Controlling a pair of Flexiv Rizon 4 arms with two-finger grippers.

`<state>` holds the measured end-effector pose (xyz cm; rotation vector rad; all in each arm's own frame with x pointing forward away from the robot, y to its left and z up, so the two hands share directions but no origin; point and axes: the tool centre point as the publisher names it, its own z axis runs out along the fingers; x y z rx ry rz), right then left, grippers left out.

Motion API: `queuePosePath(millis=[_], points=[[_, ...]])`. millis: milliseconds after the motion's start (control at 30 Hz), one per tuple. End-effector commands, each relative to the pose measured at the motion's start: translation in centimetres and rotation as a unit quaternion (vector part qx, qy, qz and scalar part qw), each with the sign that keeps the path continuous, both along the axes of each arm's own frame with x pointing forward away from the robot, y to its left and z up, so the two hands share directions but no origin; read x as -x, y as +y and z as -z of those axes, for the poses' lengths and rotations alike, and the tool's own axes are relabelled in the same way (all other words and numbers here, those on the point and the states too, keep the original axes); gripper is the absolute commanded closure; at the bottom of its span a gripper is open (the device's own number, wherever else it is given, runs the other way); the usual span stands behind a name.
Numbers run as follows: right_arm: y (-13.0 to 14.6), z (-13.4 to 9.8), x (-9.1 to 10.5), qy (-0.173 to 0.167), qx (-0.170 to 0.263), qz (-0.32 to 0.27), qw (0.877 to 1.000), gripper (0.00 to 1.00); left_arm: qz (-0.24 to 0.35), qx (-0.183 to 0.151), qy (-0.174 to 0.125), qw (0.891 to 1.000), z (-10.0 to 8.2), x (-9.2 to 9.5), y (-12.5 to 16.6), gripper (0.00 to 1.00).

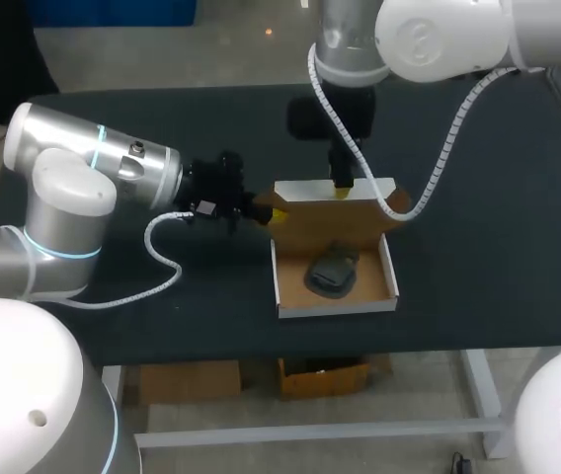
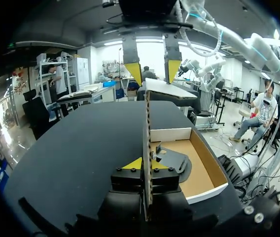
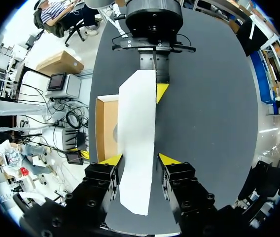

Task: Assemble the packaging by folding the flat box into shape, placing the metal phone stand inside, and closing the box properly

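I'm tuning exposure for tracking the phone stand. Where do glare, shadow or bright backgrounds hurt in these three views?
Head view: even light, phone stand dark but distinct on the brown box. Left wrist view: bright backlight flares behind the right gripper. Right wrist view: the white lid is washed out and hides most of the stand.

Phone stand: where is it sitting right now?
In the head view the phone stand lies inside the open box, just in front of its raised lid, which the left gripper holds at its left edge.
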<state>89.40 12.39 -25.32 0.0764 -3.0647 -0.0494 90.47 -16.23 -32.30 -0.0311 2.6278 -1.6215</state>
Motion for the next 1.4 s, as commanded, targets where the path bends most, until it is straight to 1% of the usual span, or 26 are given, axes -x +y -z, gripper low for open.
queuePosePath(millis=[33, 333, 700, 833, 1133, 1167, 1200, 1400], points=[[0.2, 0.3, -0.3, 0.007, 0.003, -0.001, 1.0, 0.6, -0.001, 0.001, -0.001, 1.0, 0.2, 0.1, -0.1, 1.0], [0.5, 0.7, -0.5, 0.015, 0.005, -0.005, 1.0, 0.62, -0.001, 0.001, -0.001, 1.0, 0.2, 0.1, -0.1, 1.0], [0.7, 1.1, -0.8, 0.024, 0.008, -0.008, 1.0, 0.75, -0.001, 0.001, -0.001, 1.0, 0.2, 0.1, -0.1, 1.0], [0.9, 1.3, -0.8, 0.026, 0.009, -0.01, 1.0, 0.76, -0.001, 0.001, -0.001, 1.0, 0.2, 0.1, -0.1, 1.0], [1.1, 1.6, -0.8, 0.031, 0.012, -0.014, 0.999, 0.88, -0.001, 0.001, -0.001, 1.0, 0.2, 0.1, -0.1, 1.0], [1.2, 1.6, -0.8, 0.031, 0.013, -0.014, 0.999, 0.91, -0.001, 0.001, -0.001, 1.0, 0.2, 0.1, -0.1, 1.0], [1.2, 1.6, -0.8, 0.032, 0.013, -0.015, 0.999, 0.99, -0.001, 0.001, -0.001, 1.0, 0.2, 0.1, -0.1, 1.0], [1.3, 1.7, -0.8, 0.033, 0.013, -0.017, 0.999, 1.0, -0.001, 0.001, -0.001, 1.0, 0.2, 0.1, -0.1, 1.0]])
